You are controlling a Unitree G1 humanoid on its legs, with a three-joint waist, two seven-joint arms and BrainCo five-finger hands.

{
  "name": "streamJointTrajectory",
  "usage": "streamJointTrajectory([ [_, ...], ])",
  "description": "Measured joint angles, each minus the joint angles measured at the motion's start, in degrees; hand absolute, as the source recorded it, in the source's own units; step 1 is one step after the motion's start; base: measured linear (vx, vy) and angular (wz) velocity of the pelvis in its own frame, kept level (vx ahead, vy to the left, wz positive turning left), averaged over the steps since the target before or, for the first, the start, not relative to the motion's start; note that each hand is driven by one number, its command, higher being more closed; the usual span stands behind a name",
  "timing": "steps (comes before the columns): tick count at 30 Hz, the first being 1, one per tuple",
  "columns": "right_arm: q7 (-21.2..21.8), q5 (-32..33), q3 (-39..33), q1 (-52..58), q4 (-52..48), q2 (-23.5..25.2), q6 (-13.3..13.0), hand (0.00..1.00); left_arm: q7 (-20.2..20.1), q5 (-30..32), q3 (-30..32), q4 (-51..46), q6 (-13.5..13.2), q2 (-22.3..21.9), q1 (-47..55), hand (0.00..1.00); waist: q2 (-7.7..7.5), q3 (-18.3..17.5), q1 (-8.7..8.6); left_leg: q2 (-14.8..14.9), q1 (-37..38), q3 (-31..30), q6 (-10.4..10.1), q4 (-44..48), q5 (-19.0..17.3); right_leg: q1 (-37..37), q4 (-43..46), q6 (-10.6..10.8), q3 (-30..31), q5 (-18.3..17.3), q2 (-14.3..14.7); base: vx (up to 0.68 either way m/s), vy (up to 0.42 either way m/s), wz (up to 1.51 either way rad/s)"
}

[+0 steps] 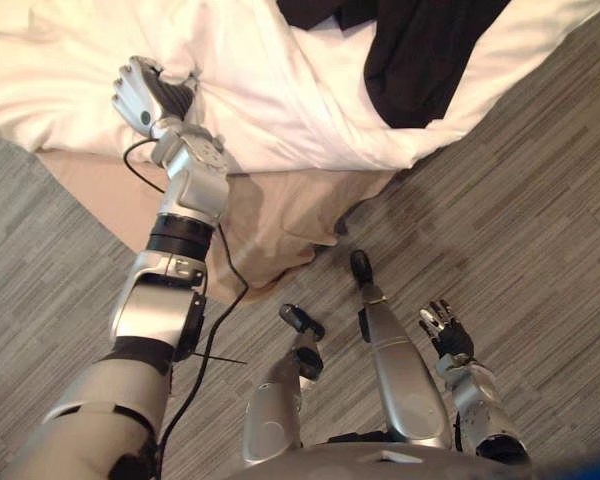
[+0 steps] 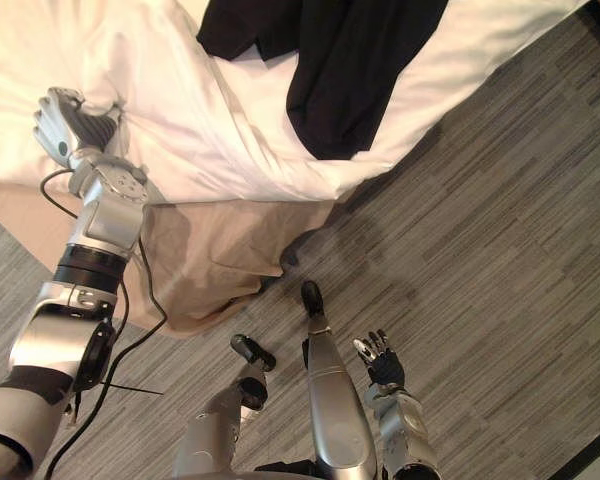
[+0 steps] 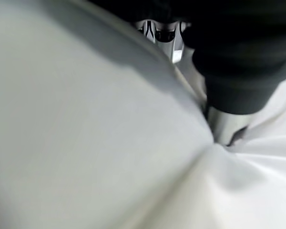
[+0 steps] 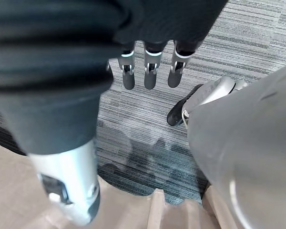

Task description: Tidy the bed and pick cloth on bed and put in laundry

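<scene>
The left hand (image 1: 148,95) reaches up to the near edge of the bed, its fingers curled into a fold of the rumpled white duvet (image 1: 280,90). The left wrist view shows white fabric bunched tight against the hand, so the grip looks closed on it, though the fingertips are mostly buried. The black garment (image 2: 350,70) lies crumpled on the duvet farther along the bed, well apart from either hand. A beige bed skirt (image 1: 280,220) hangs below the duvet's edge onto the grey striped carpet (image 1: 520,220). The right hand (image 1: 445,332) hangs low over the carpet, fingers (image 4: 150,71) straight and loosely spread, holding nothing.
</scene>
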Motion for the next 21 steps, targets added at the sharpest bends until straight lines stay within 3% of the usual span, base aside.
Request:
streamJointTrajectory([
  [8,-2.66,-1.21,-0.52,0.24,2.72,0.25,-0.45,0.00,-2.39,-3.78,-3.44,-0.77,-11.12,-1.73,1.85,1.00,0.45,-0.28,1.40,-1.58,4.00,-2.13,0.66,-1.95,1.11,5.54,-0.35,0.66,-3.78,-0.49,-2.49,0.00,0.057,0.23],
  [11,-4.45,-1.20,-0.41,0.36,3.90,0.24,-0.14,0.00,-5.17,-4.96,-6.18,-3.91,-15.15,-1.90,5.62,1.00,0.84,-0.59,3.80,-1.61,6.70,-3.29,0.25,-2.09,1.73,9.38,-0.42,0.44,-6.12,-0.98,-3.19,0.04,0.008,0.36],
  [15,-7.45,-1.18,-0.19,1.25,6.17,0.22,1.99,0.00,-8.51,-5.02,-9.37,-10.76,-21.91,-1.91,14.53,1.00,2.09,-5.37,6.68,-1.38,8.92,-6.39,0.37,-3.53,2.06,13.98,-1.62,0.49,-10.64,-2.31,-3.68,0.03,-0.006,0.48],
  [18,-9.95,-0.99,0.14,3.93,6.91,0.28,4.93,0.00,-13.26,-6.81,-11.27,-15.60,-28.09,-2.57,26.33,1.00,1.80,-10.32,8.14,-0.95,11.51,-9.92,0.27,-4.82,2.06,19.20,-3.57,0.66,-14.73,-3.19,-3.63,0.05,-0.014,0.60],
  [21,-12.05,-0.65,0.08,5.75,8.95,0.16,8.10,0.00,-16.91,-11.39,-11.81,-17.35,-32.01,-6.38,37.76,1.00,1.08,-14.68,9.12,-0.89,13.89,-12.56,0.00,-6.14,2.25,23.75,-6.48,0.72,-17.16,-3.16,-3.23,0.08,-0.003,0.40],
])
